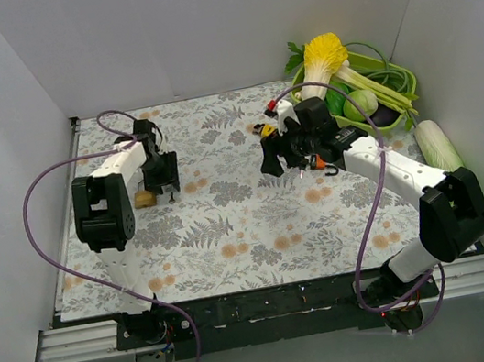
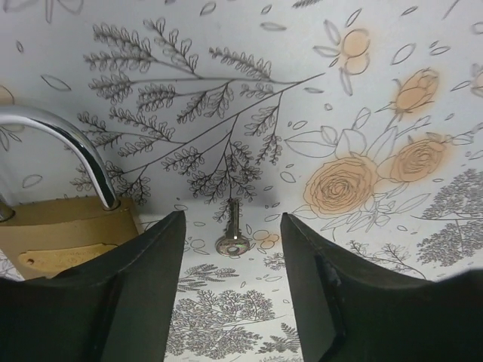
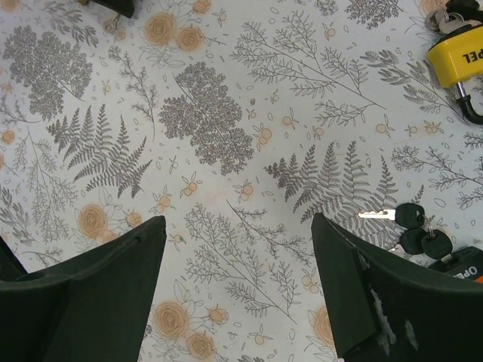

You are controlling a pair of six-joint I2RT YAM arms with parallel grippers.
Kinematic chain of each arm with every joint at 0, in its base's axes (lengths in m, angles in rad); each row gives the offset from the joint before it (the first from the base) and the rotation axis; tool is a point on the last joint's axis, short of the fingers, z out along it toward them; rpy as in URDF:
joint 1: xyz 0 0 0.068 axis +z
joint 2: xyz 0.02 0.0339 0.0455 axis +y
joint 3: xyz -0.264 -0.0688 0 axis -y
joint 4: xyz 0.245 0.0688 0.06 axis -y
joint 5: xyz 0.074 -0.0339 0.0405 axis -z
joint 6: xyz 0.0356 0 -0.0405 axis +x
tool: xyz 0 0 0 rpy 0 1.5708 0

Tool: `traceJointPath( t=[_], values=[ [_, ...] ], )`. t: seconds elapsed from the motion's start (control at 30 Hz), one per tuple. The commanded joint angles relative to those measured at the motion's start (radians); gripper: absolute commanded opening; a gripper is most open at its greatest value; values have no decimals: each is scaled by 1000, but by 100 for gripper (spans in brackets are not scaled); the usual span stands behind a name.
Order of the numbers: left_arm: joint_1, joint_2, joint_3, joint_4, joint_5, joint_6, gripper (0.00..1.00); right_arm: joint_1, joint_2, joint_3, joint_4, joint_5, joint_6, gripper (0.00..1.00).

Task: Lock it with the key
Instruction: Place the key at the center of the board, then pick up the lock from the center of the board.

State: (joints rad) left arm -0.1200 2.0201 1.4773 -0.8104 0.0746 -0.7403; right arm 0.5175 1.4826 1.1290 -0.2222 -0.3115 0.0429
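A brass padlock (image 2: 56,237) with a silver shackle lies at the left of the left wrist view; it also shows in the top view (image 1: 144,198). A small silver key (image 2: 232,235) lies flat on the floral cloth, just ahead of and between my left fingers. My left gripper (image 2: 232,220) is open and empty, low over the cloth; in the top view it (image 1: 160,182) sits just right of the brass padlock. My right gripper (image 3: 238,222) is open and empty above bare cloth, near the table's middle (image 1: 276,162).
A yellow padlock (image 3: 455,62) lies at the upper right of the right wrist view, also in the top view (image 1: 265,129). A bunch of black-headed keys (image 3: 413,226) lies right of the right fingers. A green basket (image 1: 397,81) of vegetables stands at the back right.
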Motion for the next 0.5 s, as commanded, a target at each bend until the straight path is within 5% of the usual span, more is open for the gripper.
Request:
traceJointPath(
  t=[0.0, 0.17, 0.47],
  values=[
    [6, -55, 121, -12, 54, -2, 58, -34, -7, 23, -63, -41, -120, 85],
    [6, -147, 254, -33, 273, 61, 98, -91, 25, 54, -253, -86, -432, 87],
    [13, -317, 198, 88, 479, 62, 98, -233, 119, 117, -463, -71, -970, 88]
  ],
)
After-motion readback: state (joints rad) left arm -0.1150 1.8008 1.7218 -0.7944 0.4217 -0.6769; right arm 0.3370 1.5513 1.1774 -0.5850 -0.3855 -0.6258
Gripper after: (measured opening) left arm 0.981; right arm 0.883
